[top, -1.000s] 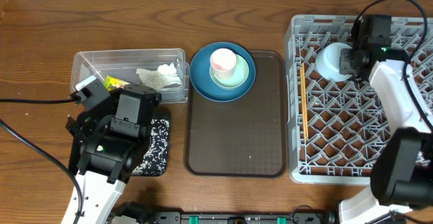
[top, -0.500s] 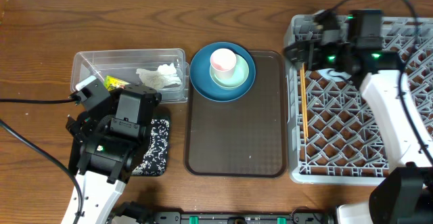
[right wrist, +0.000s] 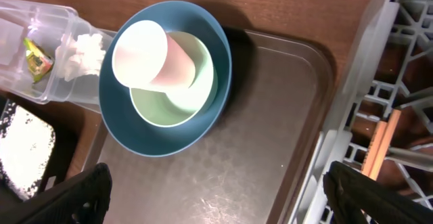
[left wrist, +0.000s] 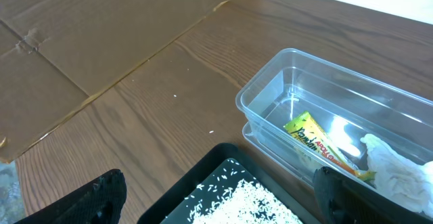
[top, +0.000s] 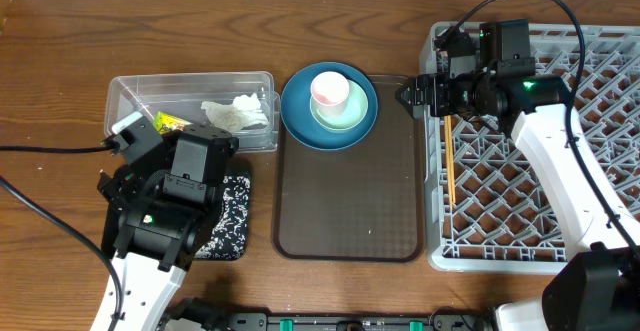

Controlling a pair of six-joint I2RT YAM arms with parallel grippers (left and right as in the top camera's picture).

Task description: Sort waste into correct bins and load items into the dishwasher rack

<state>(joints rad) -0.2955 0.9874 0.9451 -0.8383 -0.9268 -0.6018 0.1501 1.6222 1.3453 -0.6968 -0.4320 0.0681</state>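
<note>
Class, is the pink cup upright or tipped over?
Upright: the cup stands in the green bowl on the blue plate, mouth facing up.

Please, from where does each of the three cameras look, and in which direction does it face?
Overhead: fixed above the table, facing straight down on the clear tub, brown tray and rack; left arm and right arm show.
Left wrist: low over the black tray, facing the clear tub; the open left gripper shows its fingers at the bottom corners.
Right wrist: above the brown tray, looking down at the blue plate; the open right gripper shows its fingers at the bottom corners.
Shared: both wrist views catch the clear tub with the snack wrapper.
</note>
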